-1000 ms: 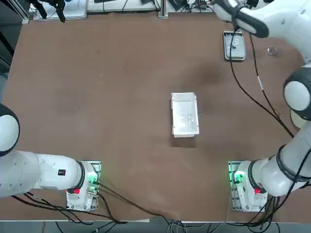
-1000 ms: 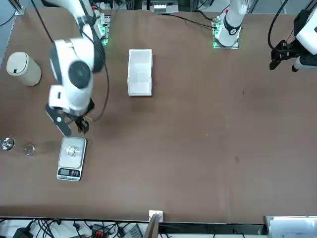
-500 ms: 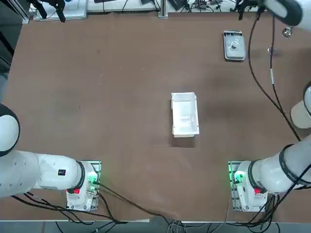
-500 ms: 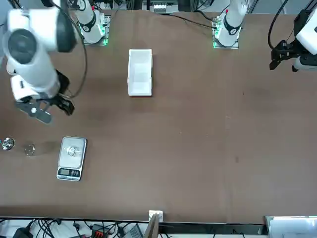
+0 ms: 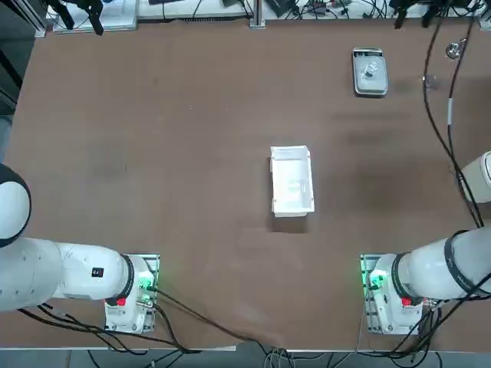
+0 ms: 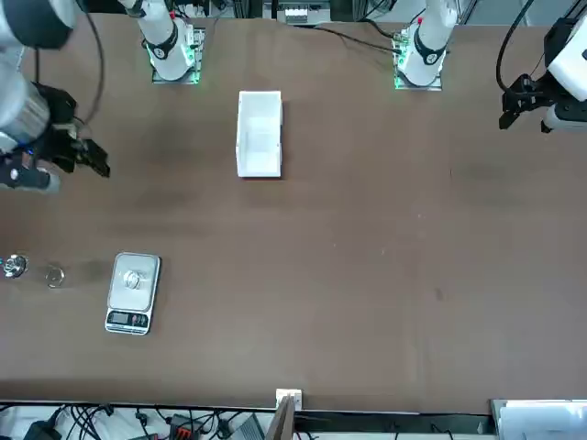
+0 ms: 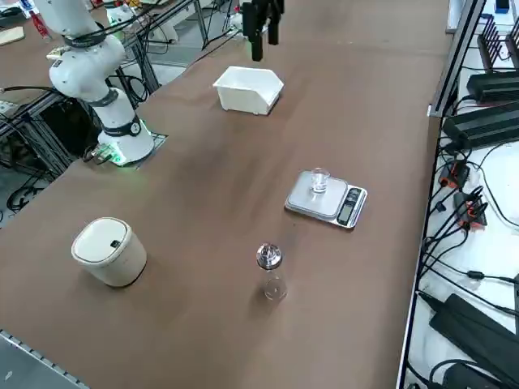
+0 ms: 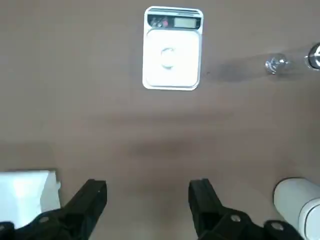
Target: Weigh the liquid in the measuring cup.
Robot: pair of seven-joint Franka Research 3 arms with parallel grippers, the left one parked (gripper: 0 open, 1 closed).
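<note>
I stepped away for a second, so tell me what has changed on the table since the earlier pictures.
The right gripper, open and empty, has pulled back from just beside the scale, up and towards the robot's side. The measuring cup stays on the scale; the white box and the clear shaker beside the scale have not moved.

Light: even, from overhead; table (image 5: pixel 192 153) evenly lit
Shadows: soft dark smudges on the tabletop; thin one under the white box (image 5: pixel 292 181)
Glare: glints on the measuring cup (image 7: pixel 319 180); green LEDs glow at arm bases
Blur: right gripper (image 8: pixel 147 200) soft in the wrist view; scale (image 8: pixel 173 48) readout smeared
</note>
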